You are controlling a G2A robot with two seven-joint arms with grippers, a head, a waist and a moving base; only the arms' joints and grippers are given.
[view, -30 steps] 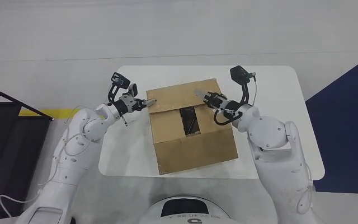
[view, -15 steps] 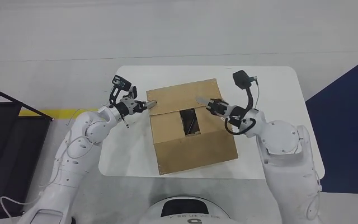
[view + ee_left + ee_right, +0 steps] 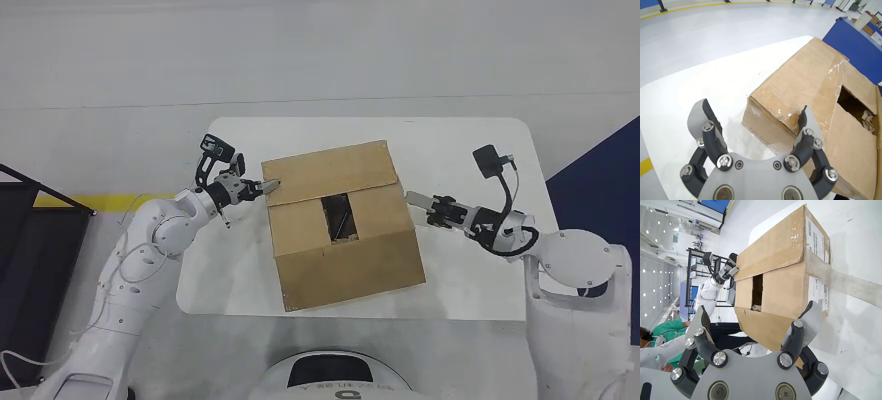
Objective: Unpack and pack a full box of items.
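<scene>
Pale grey floor [image 3: 300,60], white rounded table [image 3: 480,270] carrying one cardboard box [image 3: 340,240].

Top view: the box is sitting between both tools. The left gripper [image 3: 268,184] is parking at the lid's edge, fingers spread. The right gripper [image 3: 412,198] is hanging just off the opposite side, also spread; can't tell if it's touching. My read: both are flanking the box so it isn't sliding while the lid gets worked. A rectangular hole [image 3: 338,218] is gaping in the lid midway between them, with something dark inside.

Left wrist view: the left gripper [image 3: 755,103] is gaping wide and gripping nothing. The box [image 3: 810,79] corner is sitting between its fingers, and one ribbed rubber pad [image 3: 801,117] is meeting the torn edge there, probably going for the flap. Glossy clear tape [image 3: 836,70] is running along the seam ahead of the fingertips, wrinkled and ripped at the near corner. The board is matte brown with ragged edges round the hole [image 3: 851,100]. Crumpled paper filler [image 3: 867,121] is showing just past it.

Right wrist view: the right gripper [image 3: 756,304] is wide and empty, facing the box [image 3: 783,291] straight ahead. The side face with white labels [image 3: 819,262] is lying beyond one fingertip. The left gripper [image 3: 732,270] is sitting at the far lid edge. The near flap is open and the others are lying flat, so unpacking is looking barely started
</scene>
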